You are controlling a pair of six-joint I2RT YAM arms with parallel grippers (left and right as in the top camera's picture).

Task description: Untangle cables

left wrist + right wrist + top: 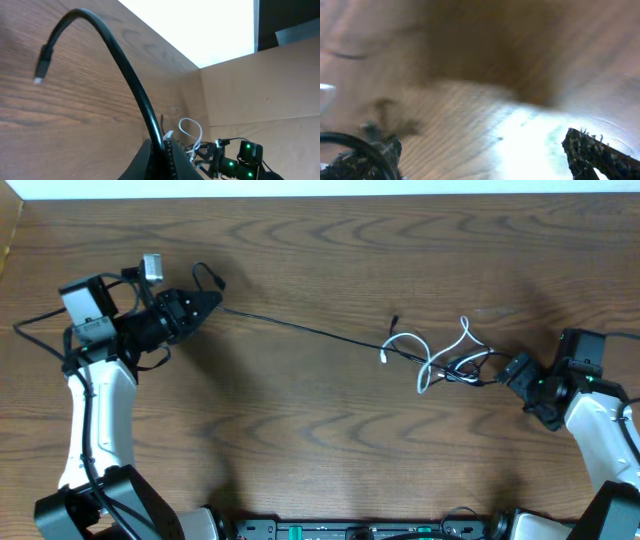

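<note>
Left of centre, high above the tabletop [320, 450], the black cable [300, 327] is clamped in the left fingers [205, 302] and stretched to a tangle with the white cable [422, 377] toward the right edge, where the right fingers [600, 150] are spread apart, gripping nothing.

— Surface?
— Brown table [300, 450], strong wood grain running left to right.
— Lying on it?
— White cable [430, 365] in loose loops right of centre, tangled there with a thin black cable [300, 327] strung out leftward across the top.
</note>
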